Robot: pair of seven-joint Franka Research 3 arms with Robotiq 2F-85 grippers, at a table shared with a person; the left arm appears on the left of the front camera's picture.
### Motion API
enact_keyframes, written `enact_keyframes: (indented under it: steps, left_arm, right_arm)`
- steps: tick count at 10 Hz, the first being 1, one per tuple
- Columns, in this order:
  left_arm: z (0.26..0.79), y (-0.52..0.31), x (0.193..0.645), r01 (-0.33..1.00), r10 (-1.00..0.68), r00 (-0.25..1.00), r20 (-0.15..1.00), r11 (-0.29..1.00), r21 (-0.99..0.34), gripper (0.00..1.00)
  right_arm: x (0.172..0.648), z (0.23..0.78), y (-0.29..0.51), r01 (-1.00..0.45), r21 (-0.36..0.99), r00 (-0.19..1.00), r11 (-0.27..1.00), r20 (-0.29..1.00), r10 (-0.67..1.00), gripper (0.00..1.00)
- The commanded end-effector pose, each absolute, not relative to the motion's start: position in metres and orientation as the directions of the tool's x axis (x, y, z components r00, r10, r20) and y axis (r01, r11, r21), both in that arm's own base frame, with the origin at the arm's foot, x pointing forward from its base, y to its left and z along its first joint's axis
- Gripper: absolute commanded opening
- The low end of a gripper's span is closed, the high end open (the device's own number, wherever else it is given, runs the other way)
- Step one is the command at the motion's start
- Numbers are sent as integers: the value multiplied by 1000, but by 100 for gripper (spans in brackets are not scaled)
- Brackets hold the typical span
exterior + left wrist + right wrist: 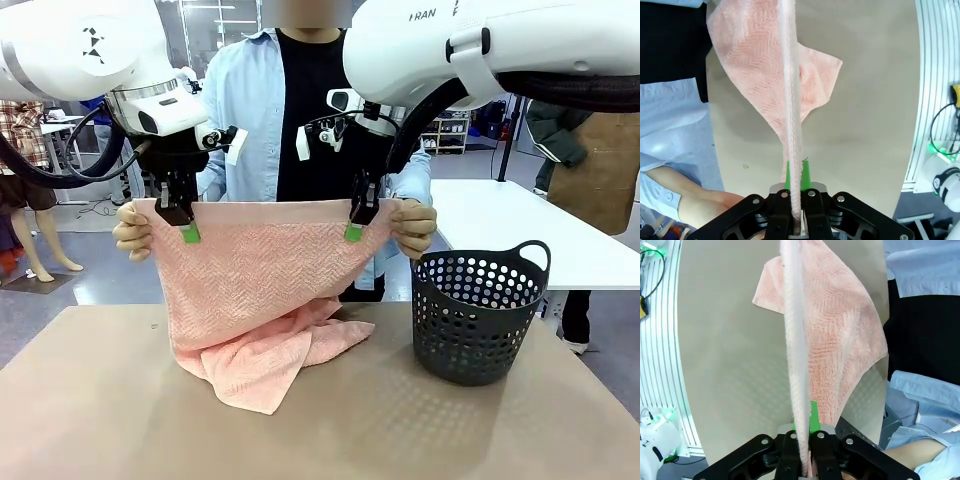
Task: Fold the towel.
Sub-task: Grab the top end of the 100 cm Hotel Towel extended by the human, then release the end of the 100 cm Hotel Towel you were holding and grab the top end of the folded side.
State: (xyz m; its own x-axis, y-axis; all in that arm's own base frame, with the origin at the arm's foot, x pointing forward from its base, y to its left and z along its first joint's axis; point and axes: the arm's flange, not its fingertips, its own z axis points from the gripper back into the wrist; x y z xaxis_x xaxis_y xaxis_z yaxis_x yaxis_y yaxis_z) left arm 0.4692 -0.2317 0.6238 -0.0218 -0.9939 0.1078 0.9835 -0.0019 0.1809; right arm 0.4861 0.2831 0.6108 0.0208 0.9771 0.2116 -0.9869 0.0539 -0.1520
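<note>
Right arm (pixel 420 45) marked "FRAN"; left claw (pixel 187 230), right claw (pixel 354 230) clamp the towel (pixel 260 285).

Salmon-pink with a herringbone weave, the towel (pixel 265 290) hangs as an upright sheet, its top hem pinched between the left fingers (pixel 190 234) and the right fingers (pixel 353 232). Below them, its lower end lies bunched on the tabletop (pixel 100 400).

In both wrist views the towel (pixel 760 65) passes between my pads (pixel 807 175) and runs off the top edge.
</note>
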Motion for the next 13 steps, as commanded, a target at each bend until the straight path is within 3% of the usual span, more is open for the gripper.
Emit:
enact_keyframes:
  steps: [1, 2, 13]
  left_arm:
    - [627, -227, 463, 978, -999, 7, 41, 16, 208, 0]
    - [624, -232, 469, 983, -994, -22, 108, -2, 181, 0]
    - [624, -232, 469, 983, -994, -22, 108, -2, 181, 0]
  right_arm:
    - [486, 611, 284, -987, -155, 13, 47, 211, 977, 0]
    - [486, 611, 284, -987, -155, 13, 47, 211, 977, 0]
    - [486, 611, 284, -987, -155, 13, 47, 211, 977, 0]
